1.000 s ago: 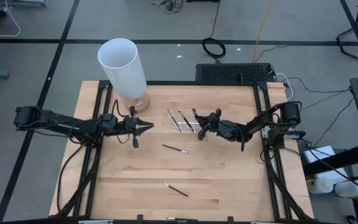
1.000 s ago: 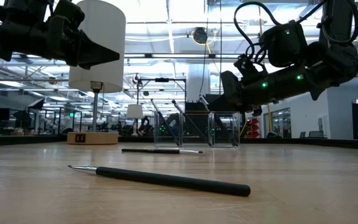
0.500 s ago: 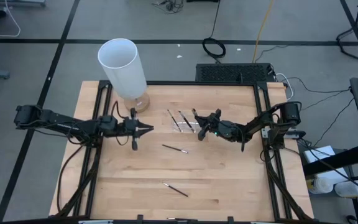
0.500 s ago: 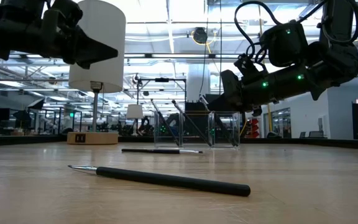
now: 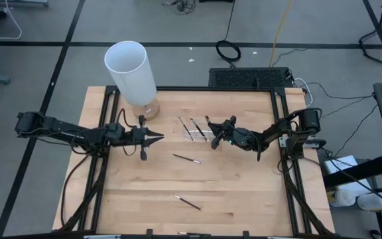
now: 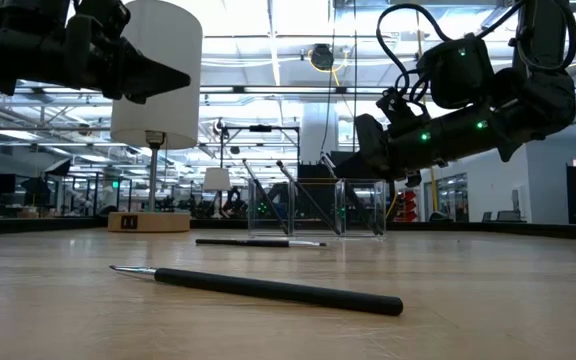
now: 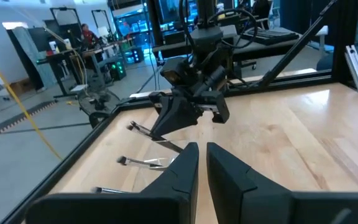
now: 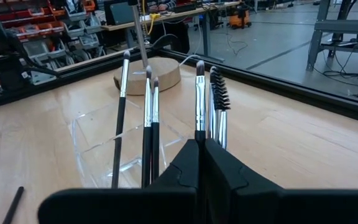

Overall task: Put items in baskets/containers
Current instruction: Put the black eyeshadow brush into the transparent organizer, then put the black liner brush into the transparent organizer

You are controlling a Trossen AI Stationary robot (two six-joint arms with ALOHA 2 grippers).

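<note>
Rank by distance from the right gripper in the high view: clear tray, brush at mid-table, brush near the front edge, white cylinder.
From the right gripper, shut just right of the tray:
1. Clear tray, right beside it, toward table centre.
2. Mid-table brush, a little in front and to the left.
3. Front brush and white cylinder: too close to call, on opposite sides, front edge versus back-left corner.

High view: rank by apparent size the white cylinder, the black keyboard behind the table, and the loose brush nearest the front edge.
1. White cylinder, though it stands tall toward the camera, which enlarges it.
2. Keyboard, close to the cylinder in spread.
3. Front brush, clearly smallest.
</note>
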